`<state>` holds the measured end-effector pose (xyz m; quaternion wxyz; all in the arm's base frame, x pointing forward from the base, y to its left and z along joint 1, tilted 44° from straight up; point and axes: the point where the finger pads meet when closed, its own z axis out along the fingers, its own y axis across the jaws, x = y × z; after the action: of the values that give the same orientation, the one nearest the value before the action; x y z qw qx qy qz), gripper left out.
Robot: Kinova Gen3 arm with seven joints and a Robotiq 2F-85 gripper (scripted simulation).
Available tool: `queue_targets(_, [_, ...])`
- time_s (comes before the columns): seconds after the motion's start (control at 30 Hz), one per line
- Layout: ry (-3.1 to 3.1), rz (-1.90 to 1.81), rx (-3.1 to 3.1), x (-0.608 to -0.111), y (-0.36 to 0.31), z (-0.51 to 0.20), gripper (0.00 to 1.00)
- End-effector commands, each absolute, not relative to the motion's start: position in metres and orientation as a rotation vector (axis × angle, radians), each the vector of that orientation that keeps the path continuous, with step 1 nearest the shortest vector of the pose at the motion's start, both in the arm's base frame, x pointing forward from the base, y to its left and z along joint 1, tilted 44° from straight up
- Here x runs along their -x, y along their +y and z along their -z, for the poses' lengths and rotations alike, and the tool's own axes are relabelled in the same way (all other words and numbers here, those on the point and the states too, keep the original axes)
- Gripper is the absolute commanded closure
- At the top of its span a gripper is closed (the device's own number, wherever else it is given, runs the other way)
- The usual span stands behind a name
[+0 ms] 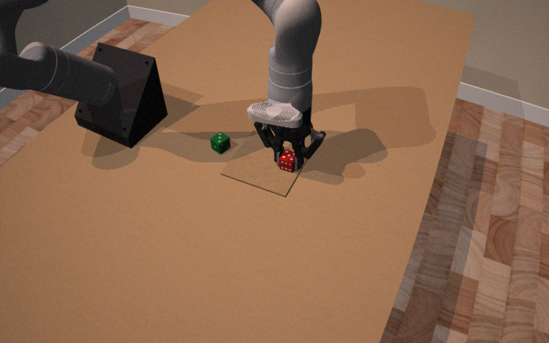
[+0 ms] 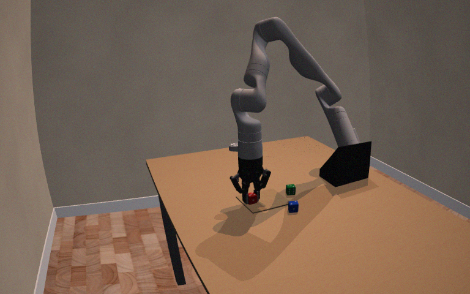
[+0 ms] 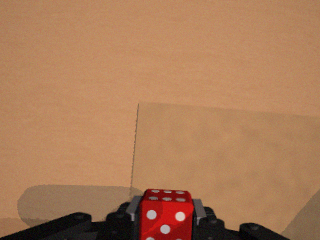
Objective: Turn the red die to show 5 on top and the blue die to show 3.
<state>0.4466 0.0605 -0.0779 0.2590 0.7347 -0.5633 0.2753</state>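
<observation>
We've got the gripper point(image 1: 289, 158) clamped partway shut on the red die point(image 1: 287, 160), pointing straight down at the mat point(image 1: 259, 178) near its right corner, close to the mat's edge. In the wrist view the five-pip face looks at the camera. The green die point(image 1: 220, 142) sits off the mat to the left, well apart. The blue die point(image 2: 292, 206) sits just off the mat's other corner in the exterior view. The black arm base point(image 1: 121, 96) stands farther left; open tabletop point(image 1: 202, 262) lies in front.

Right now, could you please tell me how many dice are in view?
3: the red die held in the jaws over the mat's corner, the green die and the blue die on the table off it.
</observation>
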Motion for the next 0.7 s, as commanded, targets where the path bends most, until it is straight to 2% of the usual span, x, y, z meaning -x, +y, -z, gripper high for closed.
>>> queue_targets(0.0, [-1.527, -0.747, -1.993, -0.4469, 0.0612, 0.0778, 0.74])
queue_targets(0.67, [-1.527, -0.747, -1.993, -0.4469, 0.0611, 0.0778, 0.74])
